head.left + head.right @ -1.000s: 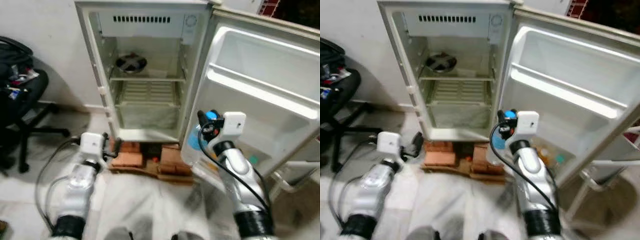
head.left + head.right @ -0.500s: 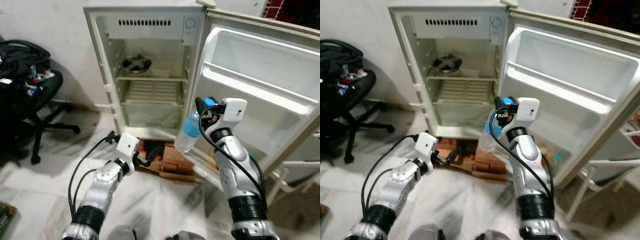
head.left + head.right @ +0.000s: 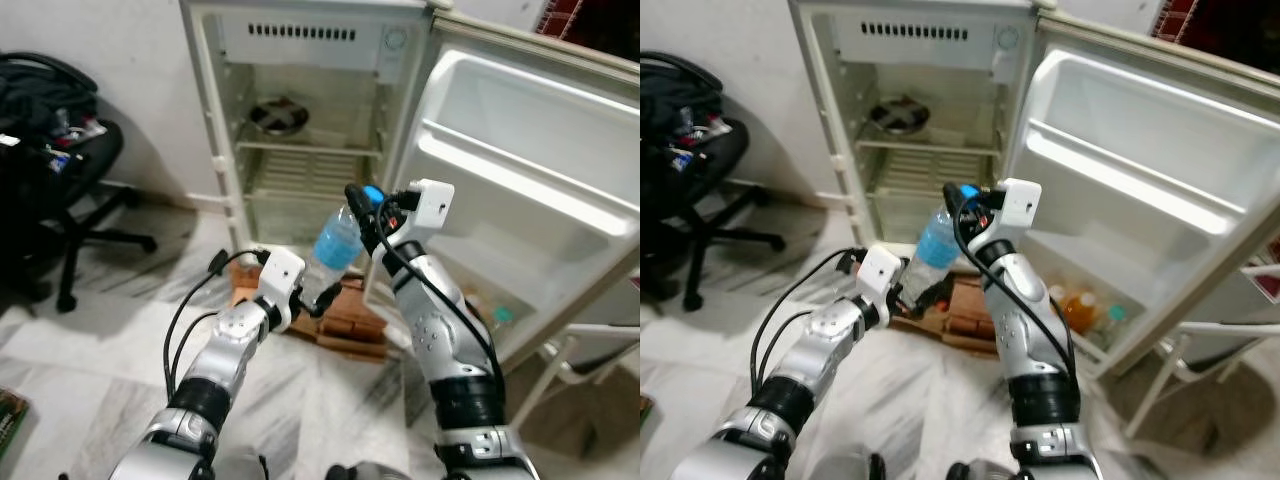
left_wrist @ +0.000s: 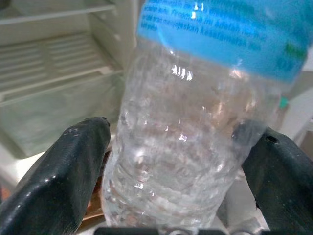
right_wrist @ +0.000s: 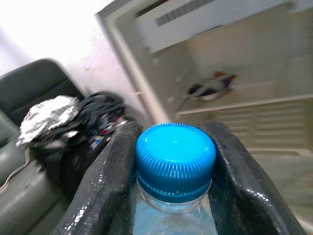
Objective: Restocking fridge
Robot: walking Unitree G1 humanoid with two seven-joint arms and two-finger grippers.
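Fingers (image 5: 110,183) of our right gripper (image 3: 362,205) clench the water bottle (image 3: 333,247) at its blue cap (image 5: 175,159), our left gripper (image 3: 318,297) spread around its base, before the open fridge (image 3: 300,120).

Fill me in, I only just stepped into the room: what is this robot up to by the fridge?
It is restocking the open fridge. The right gripper is shut on the blue cap of a water bottle, held up before the fridge. The left gripper has its jaws spread around the bottle's lower body, one on each side. A bowl sits on the upper shelf, and a few bottles stand in the door's bottom rack.
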